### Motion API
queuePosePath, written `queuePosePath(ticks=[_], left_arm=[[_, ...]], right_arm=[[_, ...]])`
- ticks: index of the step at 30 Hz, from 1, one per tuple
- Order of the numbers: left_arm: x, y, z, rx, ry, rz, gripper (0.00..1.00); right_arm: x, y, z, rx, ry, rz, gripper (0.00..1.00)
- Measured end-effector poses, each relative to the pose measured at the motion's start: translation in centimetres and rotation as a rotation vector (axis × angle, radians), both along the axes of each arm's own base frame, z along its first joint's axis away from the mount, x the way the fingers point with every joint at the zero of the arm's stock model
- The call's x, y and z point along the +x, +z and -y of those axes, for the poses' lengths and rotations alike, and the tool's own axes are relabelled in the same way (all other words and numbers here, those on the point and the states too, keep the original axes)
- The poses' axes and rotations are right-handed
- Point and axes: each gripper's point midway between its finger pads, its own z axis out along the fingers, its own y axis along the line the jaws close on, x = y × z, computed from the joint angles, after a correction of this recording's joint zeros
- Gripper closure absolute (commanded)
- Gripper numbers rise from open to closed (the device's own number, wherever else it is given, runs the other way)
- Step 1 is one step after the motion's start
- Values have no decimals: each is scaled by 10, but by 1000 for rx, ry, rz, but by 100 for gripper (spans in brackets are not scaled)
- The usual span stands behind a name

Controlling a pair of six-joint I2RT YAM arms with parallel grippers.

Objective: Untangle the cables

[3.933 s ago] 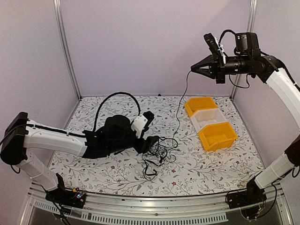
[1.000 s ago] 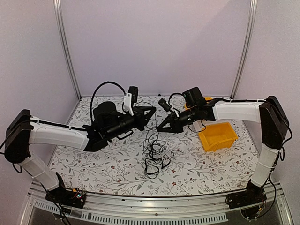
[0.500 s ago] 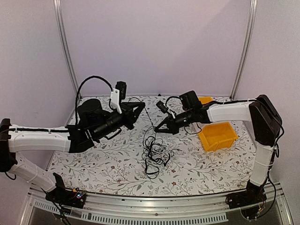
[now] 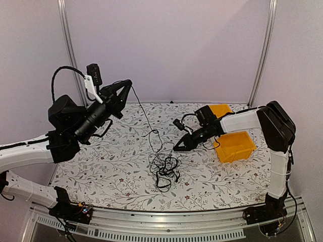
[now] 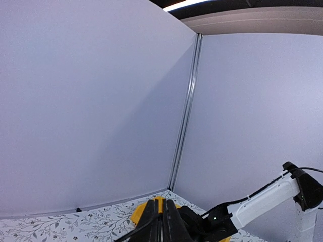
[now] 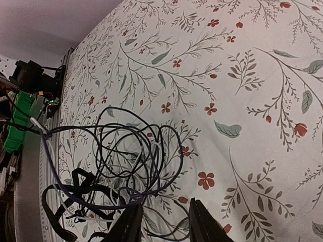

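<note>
Left hand [image 4: 128, 82] (aloft) tight on cables [image 4: 164, 168]

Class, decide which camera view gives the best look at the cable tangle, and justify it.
The right wrist view: the cable tangle fills it close up, loops separable. The top external view shows the whole pile small, one strand leading up to the left end effector. The left wrist view shows only a sliver of strand.
</note>
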Motion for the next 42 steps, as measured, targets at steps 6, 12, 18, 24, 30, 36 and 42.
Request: queuePosePath(ticks=[6,12,18,24,30,36,42], left_arm=[[3,-7,4,22,2,-12,100],[4,-7,8,25,-3,-13,100],[5,-6,11,27,-8,-13,100],[6,-8,13,32,-10,-15,100],[7,-8,14,32,-11,-16,100],[8,-10,17,38,-11,-20,100],[8,-9,18,38,-15,-19,100]], right_arm=[[-24,15,-3,93,125,-10,39],[-44,63,0,188,219,94,35],[-61,88,-23,206,304,213,34],[-80,96,-51,188,353,260,34],[-75,100,-58,194,332,267,39],[-54,88,-65,132,265,285,46],[-34,77,-61,42,172,338,47]])
